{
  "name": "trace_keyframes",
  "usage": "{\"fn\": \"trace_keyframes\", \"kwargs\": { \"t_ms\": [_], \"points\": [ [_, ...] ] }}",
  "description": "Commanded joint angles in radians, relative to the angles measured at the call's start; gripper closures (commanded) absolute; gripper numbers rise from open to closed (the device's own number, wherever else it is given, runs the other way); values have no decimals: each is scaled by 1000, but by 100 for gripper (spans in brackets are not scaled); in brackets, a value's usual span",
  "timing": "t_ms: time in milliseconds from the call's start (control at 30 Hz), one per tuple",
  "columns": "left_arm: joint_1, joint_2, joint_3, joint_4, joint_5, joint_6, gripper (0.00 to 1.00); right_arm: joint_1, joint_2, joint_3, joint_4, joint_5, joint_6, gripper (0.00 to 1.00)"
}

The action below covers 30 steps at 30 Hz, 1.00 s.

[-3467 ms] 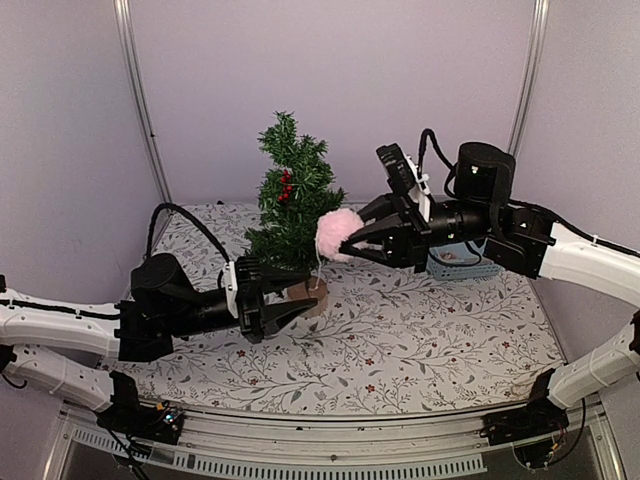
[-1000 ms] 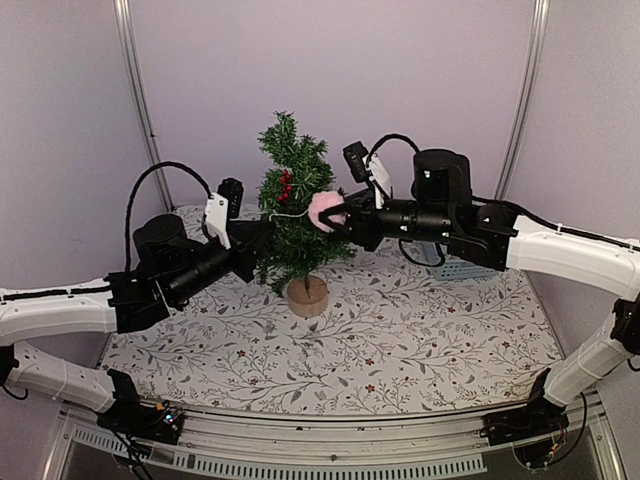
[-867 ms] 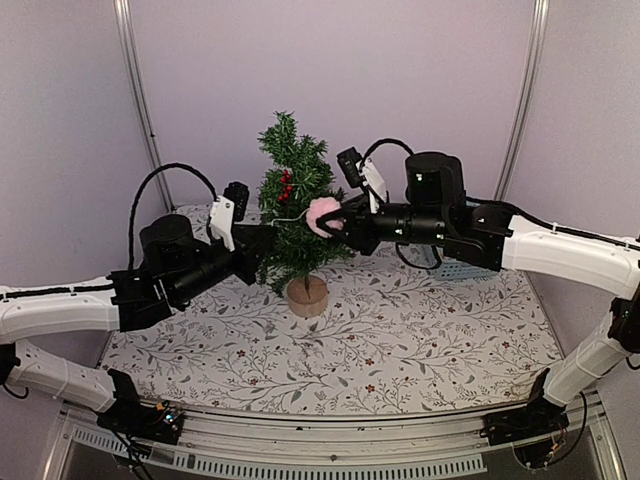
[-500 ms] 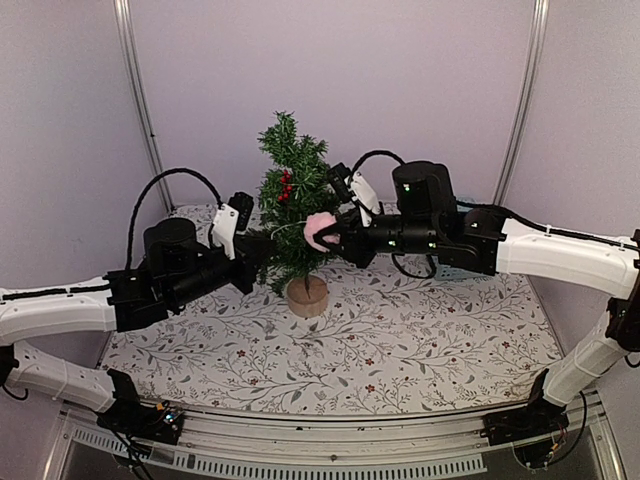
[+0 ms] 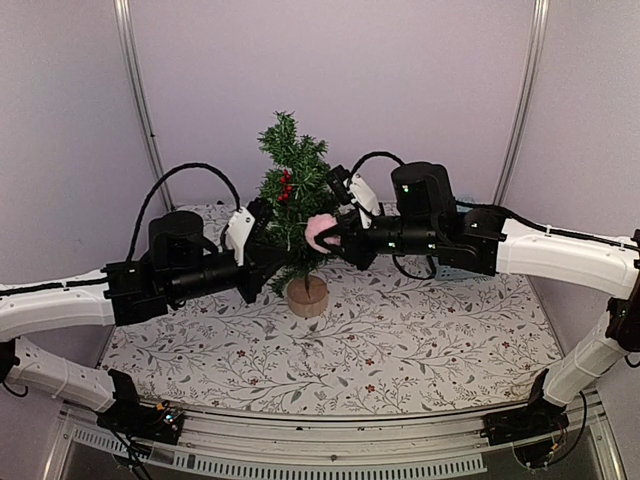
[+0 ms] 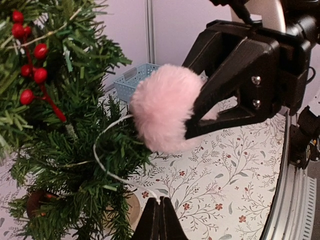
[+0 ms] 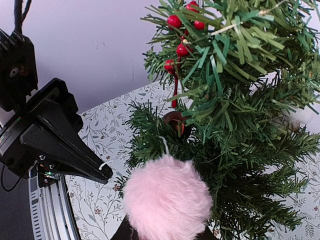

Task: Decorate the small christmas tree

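Note:
The small christmas tree (image 5: 292, 205) stands upright on its wooden stump (image 5: 307, 295), with red berries (image 6: 34, 59) on it. My right gripper (image 5: 332, 235) is shut on a fluffy pink pom-pom ornament (image 7: 167, 202) and presses it against the tree's right side at mid-height. The ornament's white string loop (image 6: 106, 165) runs across the branch tips down to my left gripper (image 6: 159, 212), which is shut on the string's end. In the top view the left gripper (image 5: 268, 250) is at the tree's lower left. The tree also fills the right wrist view (image 7: 240, 125).
A blue basket (image 6: 132, 80) sits at the back right, mostly hidden behind my right arm in the top view. The floral tablecloth (image 5: 400, 340) covers the table. Metal posts (image 5: 138, 100) and pale walls close in the back.
The right gripper carried the pom-pom left into the tree. The left gripper stayed at about the same height, shut on the string loop, and has shifted slightly right and down in the last second.

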Motion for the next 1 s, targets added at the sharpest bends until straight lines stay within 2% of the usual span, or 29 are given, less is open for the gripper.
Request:
{"fn": "trace_keyframes", "kwargs": {
  "t_ms": [0, 233, 533, 967],
  "points": [
    [-31, 62, 89, -54, 36, 50, 100, 7, 4, 15, -3, 13, -12, 100],
    [-51, 146, 196, -100, 62, 52, 100, 9, 5, 7, 0, 10, -13, 100],
    [-26, 156, 254, -135, 4, 2, 100, 10, -1, -8, 8, 10, -9, 100],
    [73, 178, 306, -164, 122, -86, 100, 10, -4, -16, 14, 9, -8, 100]
  ]
}}
